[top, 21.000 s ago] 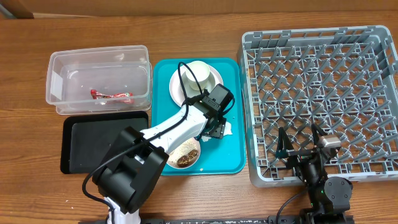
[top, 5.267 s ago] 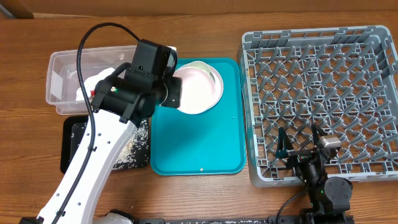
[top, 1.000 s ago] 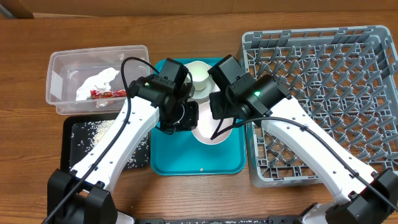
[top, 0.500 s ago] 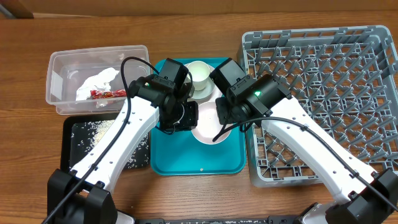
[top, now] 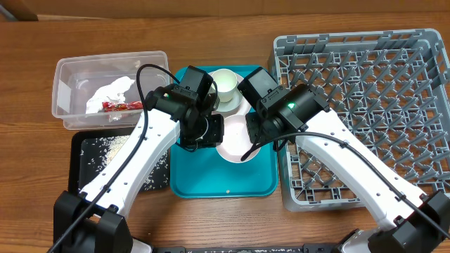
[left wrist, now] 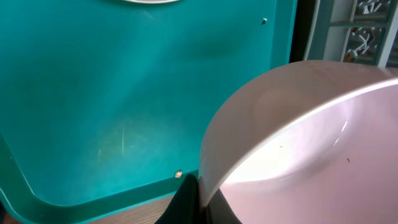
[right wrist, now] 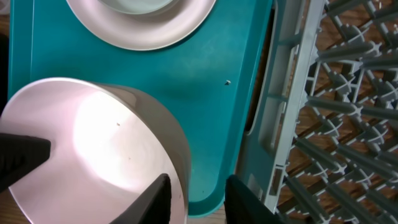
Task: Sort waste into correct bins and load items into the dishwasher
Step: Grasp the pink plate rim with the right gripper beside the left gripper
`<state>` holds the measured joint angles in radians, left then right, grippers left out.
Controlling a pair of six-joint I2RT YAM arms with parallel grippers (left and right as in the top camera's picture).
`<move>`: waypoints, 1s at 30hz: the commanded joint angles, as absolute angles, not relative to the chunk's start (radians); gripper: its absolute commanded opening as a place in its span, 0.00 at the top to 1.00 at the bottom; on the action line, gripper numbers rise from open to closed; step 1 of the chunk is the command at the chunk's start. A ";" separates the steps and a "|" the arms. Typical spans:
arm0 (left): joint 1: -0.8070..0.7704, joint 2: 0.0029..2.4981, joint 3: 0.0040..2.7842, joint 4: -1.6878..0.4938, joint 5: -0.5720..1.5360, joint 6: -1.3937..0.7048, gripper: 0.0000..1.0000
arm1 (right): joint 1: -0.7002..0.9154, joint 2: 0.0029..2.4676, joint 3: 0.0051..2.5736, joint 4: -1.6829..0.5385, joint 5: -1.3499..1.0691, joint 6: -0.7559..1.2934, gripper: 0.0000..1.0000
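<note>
- Right wrist view: right gripper [right wrist: 196, 199] open, astride pink bowl [right wrist: 87, 149] rim, above teal tray [right wrist: 211, 106].
- Left gripper [left wrist: 202, 199] clamped on far rim.
- Risk: dropped bowl onto tray from letting go left before closing right.

Both arms are built from smooth white tube links with chunky black joint housings. A thin black cable [top: 140, 79] loops off the left arm [top: 133, 158]. The right arm [top: 351, 165] shows a small green light [top: 287, 107] at centre frame. The fingers [right wrist: 157, 198] are black.
</note>
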<state>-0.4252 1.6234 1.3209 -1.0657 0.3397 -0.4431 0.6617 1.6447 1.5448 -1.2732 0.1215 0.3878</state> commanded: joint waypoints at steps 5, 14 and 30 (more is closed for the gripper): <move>-0.429 1.601 1.327 -1.044 0.420 -0.450 0.96 | 0.662 1.646 1.570 -1.274 0.125 0.391 0.70; -0.429 1.601 1.327 -1.042 0.434 -0.450 0.96 | 0.662 1.646 1.570 -1.287 0.111 0.390 0.77; -0.429 1.601 1.327 -1.039 0.464 -0.450 0.96 | 0.662 1.646 1.570 -1.311 0.111 0.390 0.87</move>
